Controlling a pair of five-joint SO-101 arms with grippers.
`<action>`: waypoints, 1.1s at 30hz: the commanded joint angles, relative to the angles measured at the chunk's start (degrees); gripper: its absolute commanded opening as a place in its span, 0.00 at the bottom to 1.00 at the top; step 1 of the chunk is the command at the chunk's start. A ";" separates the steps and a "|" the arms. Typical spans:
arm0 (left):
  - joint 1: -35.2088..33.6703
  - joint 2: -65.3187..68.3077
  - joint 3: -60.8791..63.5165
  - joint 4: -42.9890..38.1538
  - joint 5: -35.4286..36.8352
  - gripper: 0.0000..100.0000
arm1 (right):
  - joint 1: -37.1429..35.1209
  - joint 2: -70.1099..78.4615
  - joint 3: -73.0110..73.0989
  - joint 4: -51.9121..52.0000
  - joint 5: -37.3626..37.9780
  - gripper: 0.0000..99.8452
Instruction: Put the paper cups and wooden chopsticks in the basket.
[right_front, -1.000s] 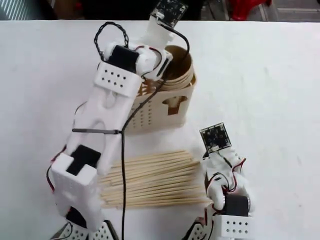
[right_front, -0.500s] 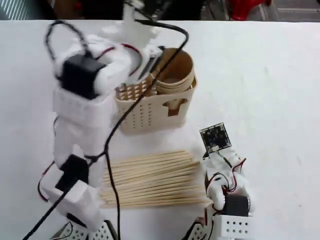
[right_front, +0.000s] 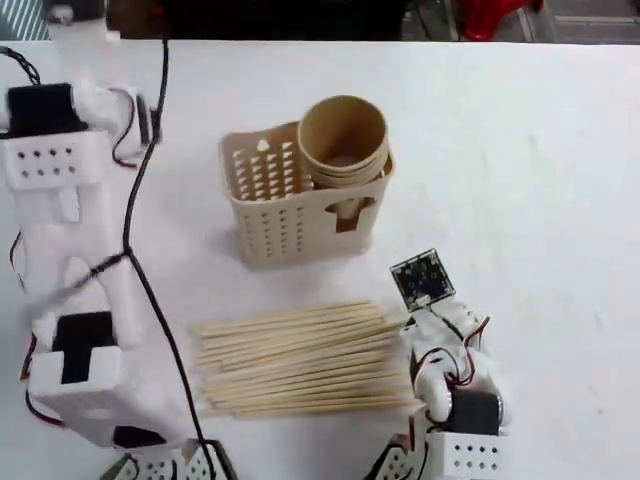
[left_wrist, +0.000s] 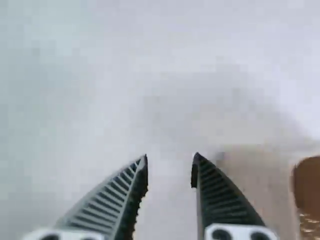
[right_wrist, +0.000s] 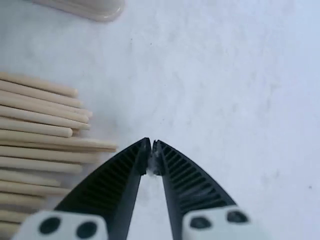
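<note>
A cream perforated basket (right_front: 270, 200) stands mid-table with a stack of brown paper cups (right_front: 343, 140) upright in its right end. Several wooden chopsticks (right_front: 300, 355) lie in a loose pile on the table in front of it. My left arm (right_front: 60, 200) stretches along the table's left side, well clear of the basket. Its gripper (left_wrist: 170, 162) is open over bare white table with nothing between the fingers. My right arm (right_front: 450, 390) rests just right of the pile. Its gripper (right_wrist: 150, 149) is shut and empty, beside the chopstick ends (right_wrist: 45, 135).
The white table (right_front: 520, 180) has free room to the right of the basket and behind it. A black cable (right_front: 150, 260) runs along the left arm. A corner of the basket's base (right_wrist: 85, 7) lies beyond the right gripper.
My left arm has swung from above the basket out to the table's left side, uncovering the cups inside. The right arm has barely moved.
</note>
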 joint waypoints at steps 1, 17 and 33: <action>-2.95 -2.07 24.18 -11.43 2.11 0.16 | 0.13 0.57 -5.63 0.75 1.05 0.02; -2.77 -12.44 56.79 -41.58 15.30 0.16 | -28.97 56.40 -45.63 4.00 1.23 0.02; -6.55 -13.32 56.70 -43.69 15.03 0.16 | -44.44 93.58 -53.63 0.22 15.65 0.15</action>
